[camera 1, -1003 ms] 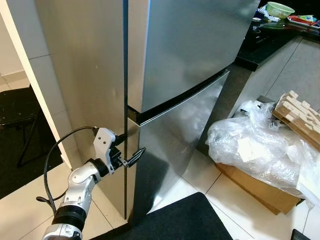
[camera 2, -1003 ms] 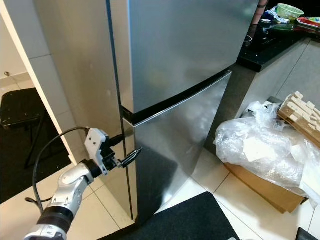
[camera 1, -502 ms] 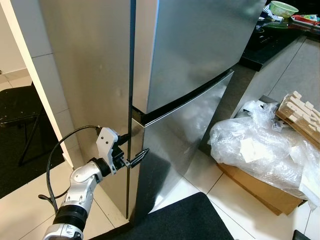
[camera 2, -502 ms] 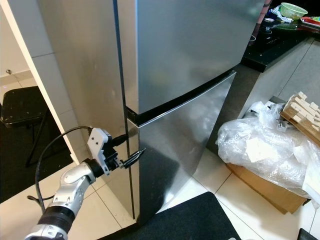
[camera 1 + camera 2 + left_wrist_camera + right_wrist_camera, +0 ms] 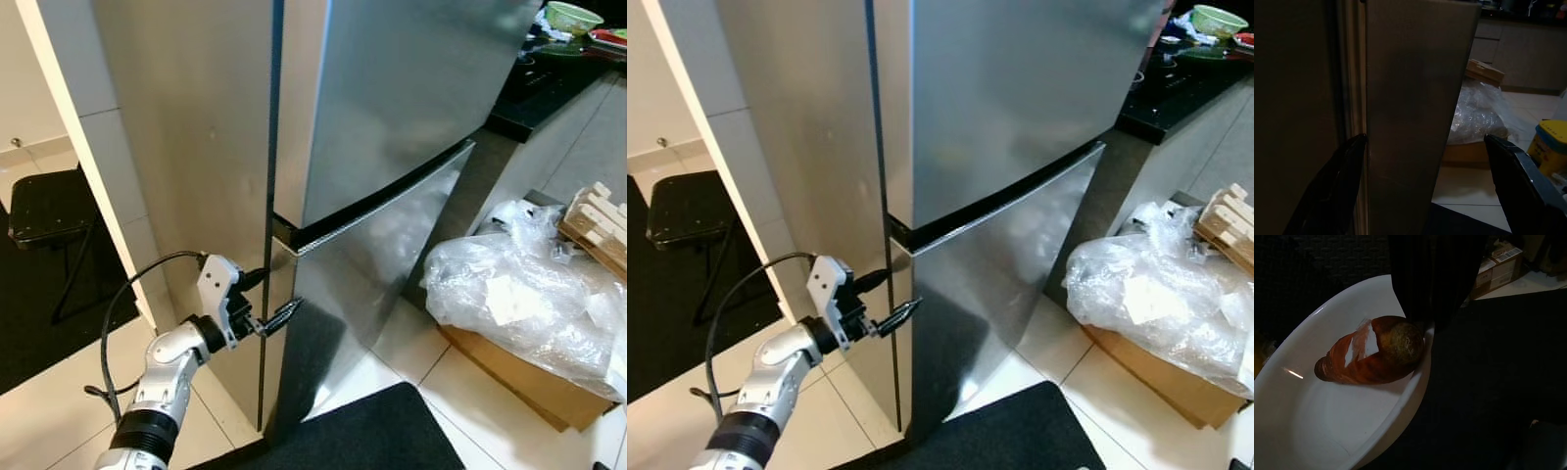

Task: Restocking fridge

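Fridge (image 5: 392, 117) stands closed straight ahead, steel doors. Eye views: left end effector (image 5: 279, 316) at lower door's left edge; plastic bag (image 5: 519, 304) over cardboard box on floor, right. Left wrist: fingers (image 5: 1332, 186) spread wide, straddling door edge. Right wrist: white bowl (image 5: 1312, 431) with carrot; right end effector's state cannot be told.

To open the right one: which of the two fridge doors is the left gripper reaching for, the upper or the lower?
The lower door. The left gripper sits open at its left edge, just below the dark seam under the upper door.
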You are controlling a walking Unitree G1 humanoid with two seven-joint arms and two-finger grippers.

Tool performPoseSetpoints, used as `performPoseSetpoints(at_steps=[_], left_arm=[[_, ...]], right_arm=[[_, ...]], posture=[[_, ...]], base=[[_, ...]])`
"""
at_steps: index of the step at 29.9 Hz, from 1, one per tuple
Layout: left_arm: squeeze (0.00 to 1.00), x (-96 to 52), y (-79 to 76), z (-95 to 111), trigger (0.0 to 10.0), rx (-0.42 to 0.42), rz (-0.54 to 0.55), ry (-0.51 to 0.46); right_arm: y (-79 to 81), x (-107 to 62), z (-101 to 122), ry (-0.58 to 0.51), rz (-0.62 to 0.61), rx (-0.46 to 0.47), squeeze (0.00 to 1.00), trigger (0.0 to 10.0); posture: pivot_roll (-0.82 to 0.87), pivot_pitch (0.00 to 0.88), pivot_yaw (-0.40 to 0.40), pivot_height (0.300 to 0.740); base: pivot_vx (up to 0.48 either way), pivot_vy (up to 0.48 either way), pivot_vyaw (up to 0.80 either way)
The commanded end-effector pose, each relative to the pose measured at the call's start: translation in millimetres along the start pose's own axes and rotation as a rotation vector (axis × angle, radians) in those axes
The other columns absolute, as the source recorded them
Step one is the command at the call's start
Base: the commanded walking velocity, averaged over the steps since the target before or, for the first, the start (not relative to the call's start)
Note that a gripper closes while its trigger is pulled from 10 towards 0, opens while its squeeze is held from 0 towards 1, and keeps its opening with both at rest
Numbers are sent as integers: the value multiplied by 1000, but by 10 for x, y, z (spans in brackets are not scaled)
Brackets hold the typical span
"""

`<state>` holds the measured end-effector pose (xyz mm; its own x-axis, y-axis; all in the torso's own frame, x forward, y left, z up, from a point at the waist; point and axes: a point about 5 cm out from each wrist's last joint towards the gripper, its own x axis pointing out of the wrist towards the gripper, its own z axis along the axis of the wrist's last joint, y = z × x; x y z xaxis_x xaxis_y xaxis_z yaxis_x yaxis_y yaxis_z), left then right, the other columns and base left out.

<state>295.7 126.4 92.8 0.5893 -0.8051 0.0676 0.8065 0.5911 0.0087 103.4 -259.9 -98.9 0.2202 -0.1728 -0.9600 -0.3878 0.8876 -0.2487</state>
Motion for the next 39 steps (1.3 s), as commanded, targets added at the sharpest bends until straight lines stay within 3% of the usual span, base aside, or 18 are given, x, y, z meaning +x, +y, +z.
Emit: performPoseSetpoints(at_steps=[1,11,25,32,33,37,39], left_arm=[[0,212,-379,-106,10000,-33,-229,27],[0,243,-492,-132,10000,-53,-276,30],[0,251,-520,-138,10000,-54,-283,36],[0,70,-394,-219,10000,-65,-194,93],[0,-37,-331,-280,10000,-62,-151,140],[0,-157,-263,-339,10000,-59,-104,184],[0,-335,-151,-396,10000,-50,-17,229]], right_arm=[[-14,-1,1,-4,-12,8,0,10000],[-1,1,11,-6,-12,10,0,10000],[1,1,-6,-2,-11,12,0,10000],[9,1,-16,1,-7,19,0,10000],[7,1,-17,3,-7,18,0,10000],[5,1,-15,4,-6,16,0,10000],[0,0,-13,5,-7,13,0,10000]], posture=[[78,0,-64,740],[78,0,-61,740],[74,0,-59,740],[70,0,-56,740],[72,0,-57,740],[72,0,-57,740],[77,0,-60,740]], base=[[0,0,0],[0,0,0],[0,0,0],[0,0,0],[0,0,0],[0,0,0],[0,0,0]])
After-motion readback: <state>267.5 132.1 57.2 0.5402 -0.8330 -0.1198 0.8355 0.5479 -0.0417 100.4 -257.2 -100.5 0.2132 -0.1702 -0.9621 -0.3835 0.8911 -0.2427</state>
